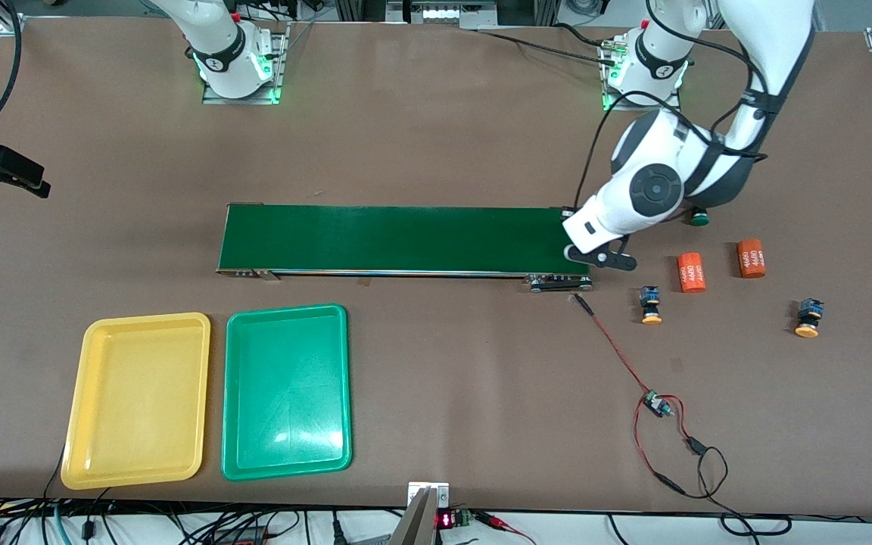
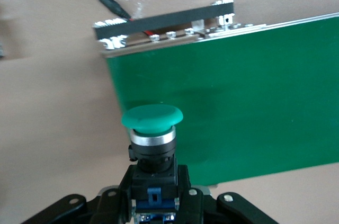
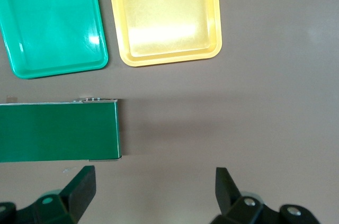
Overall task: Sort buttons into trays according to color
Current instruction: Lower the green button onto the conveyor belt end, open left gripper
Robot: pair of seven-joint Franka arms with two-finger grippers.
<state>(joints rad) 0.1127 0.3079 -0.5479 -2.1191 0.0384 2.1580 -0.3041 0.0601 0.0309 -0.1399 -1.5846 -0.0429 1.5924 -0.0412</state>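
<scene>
My left gripper is shut on the black-and-blue body of a green-capped button, held over the conveyor belt's end toward the left arm. In the front view that gripper hides the held button. A second green-capped button peeks out beside the left arm. Two orange-capped buttons lie on the table. The yellow tray and green tray sit side by side, nearer the front camera than the belt. My right gripper hangs open and empty, high over bare table by the belt's other end.
Two orange cylinders with white print lie between the buttons. A red-and-black wire with a small board runs from the belt's end toward the table's front edge. The dark-green belt spans the middle of the table.
</scene>
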